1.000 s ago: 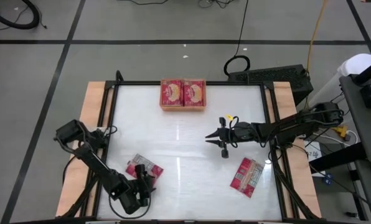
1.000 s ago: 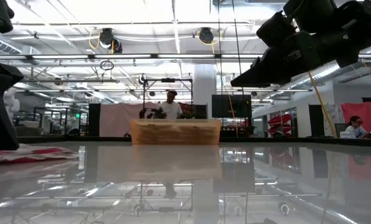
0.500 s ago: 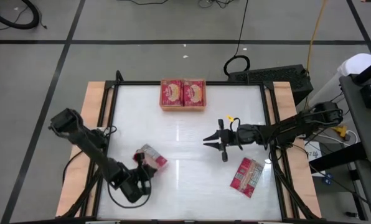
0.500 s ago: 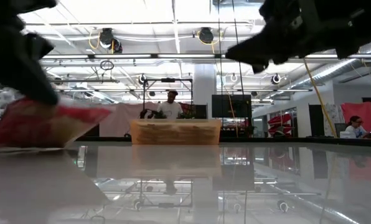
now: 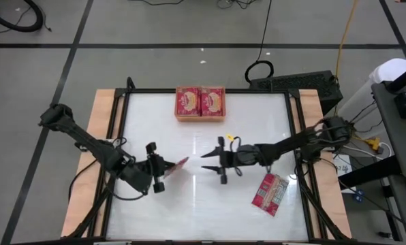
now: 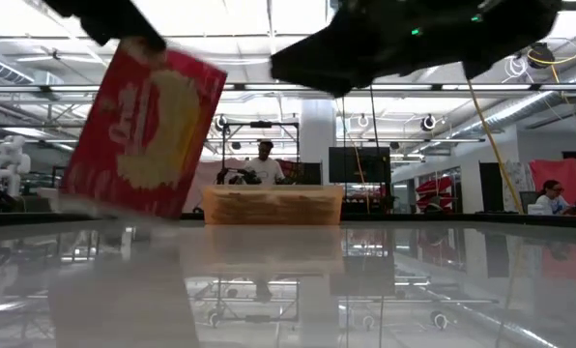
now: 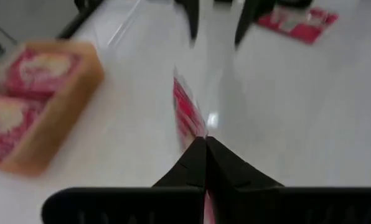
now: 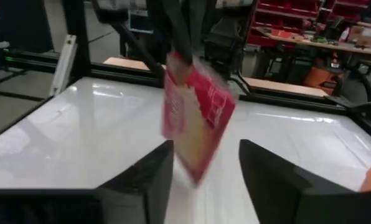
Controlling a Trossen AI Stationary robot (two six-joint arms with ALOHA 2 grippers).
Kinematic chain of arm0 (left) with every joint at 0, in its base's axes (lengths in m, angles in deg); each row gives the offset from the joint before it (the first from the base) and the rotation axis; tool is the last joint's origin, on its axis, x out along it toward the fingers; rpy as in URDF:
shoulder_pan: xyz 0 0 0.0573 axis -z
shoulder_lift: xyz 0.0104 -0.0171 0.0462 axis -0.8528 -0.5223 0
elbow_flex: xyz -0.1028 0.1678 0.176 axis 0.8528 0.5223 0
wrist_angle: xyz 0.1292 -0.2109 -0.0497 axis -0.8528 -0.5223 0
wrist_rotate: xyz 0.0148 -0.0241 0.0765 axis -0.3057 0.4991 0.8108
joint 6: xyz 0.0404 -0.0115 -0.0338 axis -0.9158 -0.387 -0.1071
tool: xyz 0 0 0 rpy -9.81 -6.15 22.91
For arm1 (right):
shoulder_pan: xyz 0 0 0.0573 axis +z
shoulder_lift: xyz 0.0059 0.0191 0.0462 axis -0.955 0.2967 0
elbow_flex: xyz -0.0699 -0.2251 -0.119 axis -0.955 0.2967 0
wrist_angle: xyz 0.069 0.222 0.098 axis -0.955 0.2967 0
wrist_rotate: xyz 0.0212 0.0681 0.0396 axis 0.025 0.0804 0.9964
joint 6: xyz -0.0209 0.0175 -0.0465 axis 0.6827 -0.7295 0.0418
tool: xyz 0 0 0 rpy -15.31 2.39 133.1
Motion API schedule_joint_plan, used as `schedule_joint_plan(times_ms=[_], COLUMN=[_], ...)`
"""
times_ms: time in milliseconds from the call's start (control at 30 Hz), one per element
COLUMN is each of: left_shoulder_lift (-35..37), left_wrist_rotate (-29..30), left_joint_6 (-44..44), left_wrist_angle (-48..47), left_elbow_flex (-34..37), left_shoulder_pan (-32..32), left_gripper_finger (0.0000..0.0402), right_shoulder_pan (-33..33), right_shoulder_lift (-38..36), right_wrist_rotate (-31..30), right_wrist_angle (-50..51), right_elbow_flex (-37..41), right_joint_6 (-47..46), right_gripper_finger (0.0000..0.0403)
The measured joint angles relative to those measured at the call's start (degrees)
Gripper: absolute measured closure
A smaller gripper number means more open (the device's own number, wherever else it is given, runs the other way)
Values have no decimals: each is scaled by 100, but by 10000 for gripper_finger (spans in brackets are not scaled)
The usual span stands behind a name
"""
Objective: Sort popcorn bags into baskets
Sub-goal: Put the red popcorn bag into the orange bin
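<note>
A red popcorn bag point(image 5: 180, 163) hangs over the table's middle left, shut in my left gripper point(image 5: 169, 167). It shows edge-on in the left wrist view as the bag point(image 7: 187, 117), and face-on as the bag point(image 8: 195, 118) and the bag point(image 6: 143, 130). My right gripper point(image 5: 206, 158) stands open just right of it, fingers pointing at it, touching nothing. The orange basket point(image 5: 200, 116) at the far edge holds two bags lying flat. Another bag point(image 5: 269, 193) lies flat on the table at the near right. My left gripper pinches the bag's upper corner point(image 8: 176, 62) between its two shut fingers point(image 7: 205, 149). The fingers slant down from the table's left side. The bag hangs below them, standing on edge and tilted, lifted clear of the table.
The basket point(image 7: 79, 74) with its two bags lies beyond my left gripper toward the far edge. Black rails and wooden boards point(image 5: 101, 136) border the white table on both sides. People and racks point(image 6: 266, 159) show in the room behind.
My left gripper has taken hold of the bag at the near left, lifted it off the table and carried it toward the far edge and the middle. The bag has turned from flat to standing on edge. My right gripper has gone toward the table's left, toward the bag.
</note>
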Motion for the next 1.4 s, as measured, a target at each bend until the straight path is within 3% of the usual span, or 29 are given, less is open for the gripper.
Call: schedule_joint_plan(times_ms=[200,400,533,700,800,967,1100,1233,1300,1400], left_shoulder_lift=[231,206,205,205,207,222,324,344,341,323], left_wrist_rotate=[-216,-517,-449,-336,-45,528,1033,1396,1505,1600], left_joint_6=[-1038,-1746,-1847,-2132,-1923,-1211,137,1054,1148,849], left_wrist_angle=[728,1133,1072,1073,1069,684,-157,-862,-719,303], left_elbow_flex=[-9,-9,-9,-9,-9,-9,-9,69,277,737], left_shoulder_pan=[-141,-152,-152,-174,-214,-226,-226,-201,-189,-255], left_gripper_finger=[399,397,397,382,367,290,216,171,162,156], right_shoulder_pan=[-301,-463,-461,-452,-459,-531,-634,-690,-731,-791], right_shoulder_lift=[846,1445,1493,1401,1318,951,454,-96,-354,-614], right_wrist_rotate=[318,867,1091,1266,1278,952,617,240,157,189], right_wrist_angle=[-40,-59,-61,-39,119,901,1940,2283,2172,1701], right_elbow_flex=[-779,-1322,-1340,-1348,-1348,-1345,-1312,-961,-728,-347], right_joint_6=[-178,-304,-186,-2,52,140,279,330,258,59], right_gripper_finger=[184,181,221,333,388,377,392,394,390,390])
